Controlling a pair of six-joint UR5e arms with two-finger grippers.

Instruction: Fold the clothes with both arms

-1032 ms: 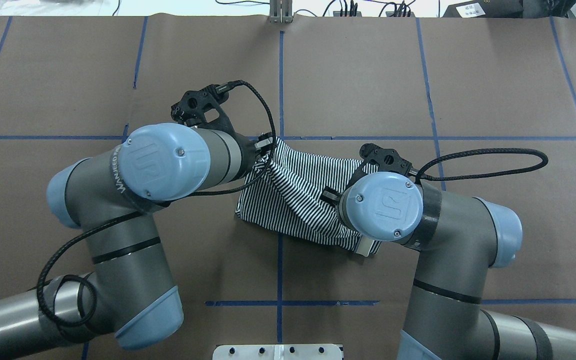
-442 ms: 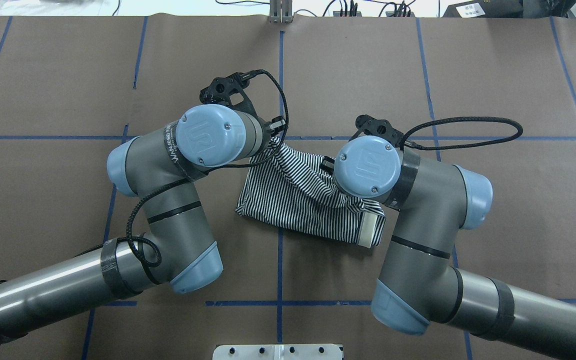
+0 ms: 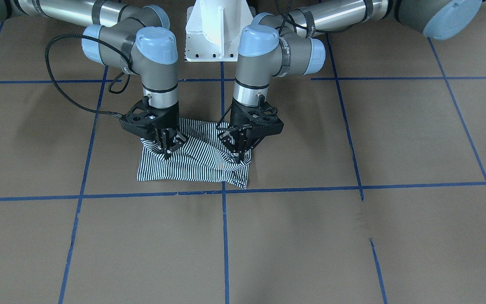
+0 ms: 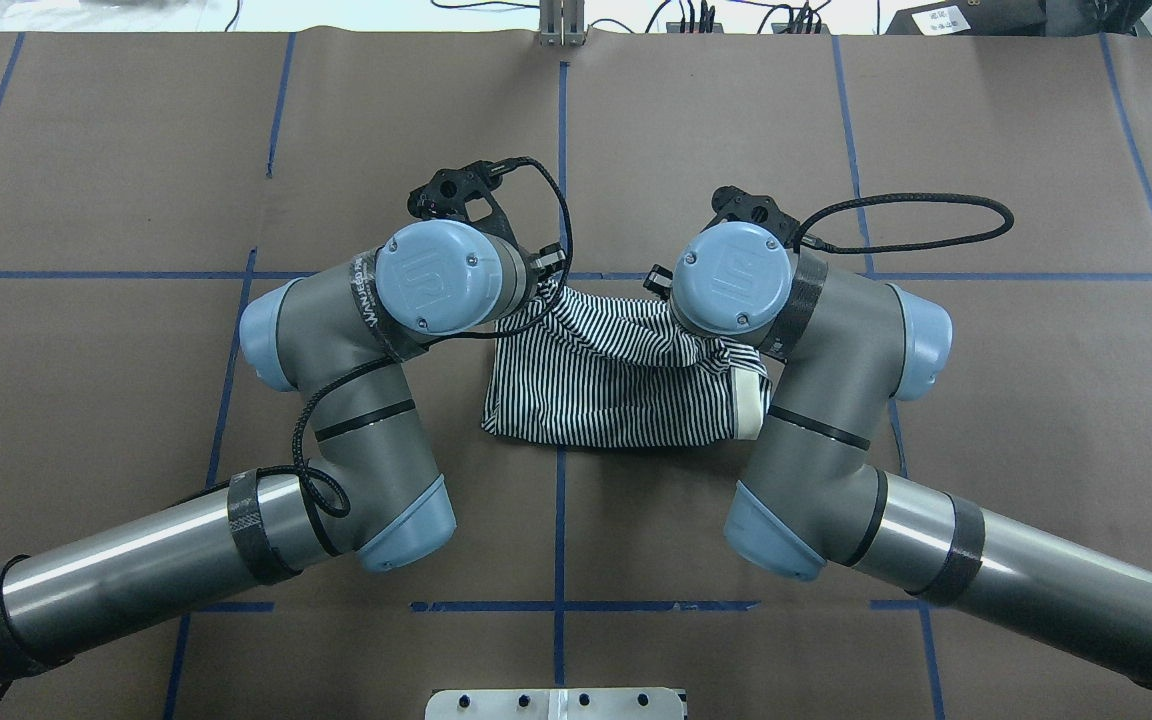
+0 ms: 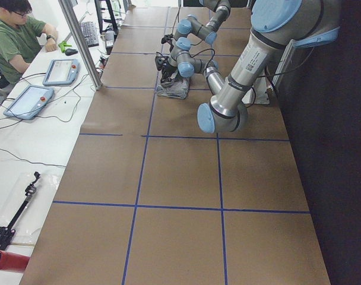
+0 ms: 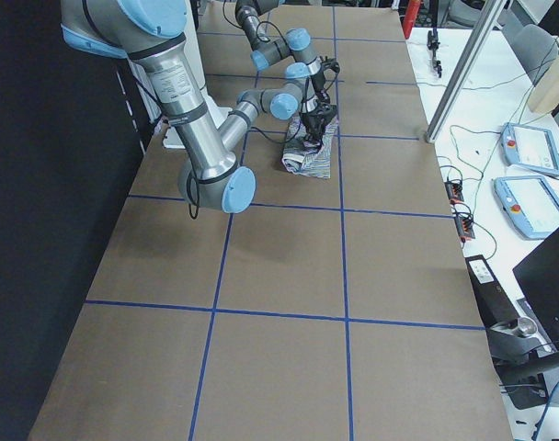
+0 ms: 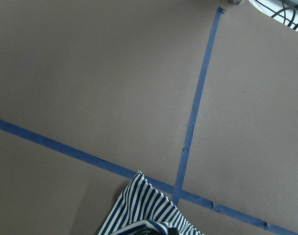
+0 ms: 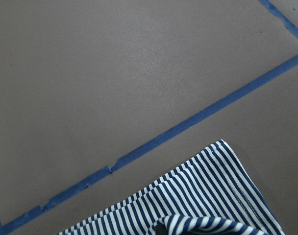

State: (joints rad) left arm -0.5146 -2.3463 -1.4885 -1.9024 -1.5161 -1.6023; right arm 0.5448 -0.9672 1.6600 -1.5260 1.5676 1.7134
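Note:
The striped polo shirt (image 3: 192, 168) lies folded into a small rectangle on the brown table, near the crossing of two blue tape lines. From overhead the shirt (image 4: 616, 395) shows its cream collar (image 4: 751, 405) at its right end. My left gripper (image 3: 239, 156) slants down, shut on the shirt's bunched far corner. My right gripper (image 3: 167, 153) is likewise shut on a raised fold at the other far corner. Overhead, both wrists (image 4: 436, 275) (image 4: 736, 278) hide the fingers. Each wrist view shows striped cloth (image 7: 144, 215) (image 8: 212, 196) at its bottom edge.
The white pedestal base (image 3: 217, 29) stands between the arms on the robot's side. Blue tape lines (image 3: 293, 188) grid the brown table. A seated person (image 5: 17, 35), teach pendants (image 5: 26, 101) and a metal post (image 5: 79, 41) are beyond the far edge.
Both arms have moved away from the robot's base, the right one furthest, carrying the gripped shirt edge with them. The shirt now lies squarer to the tape lines.

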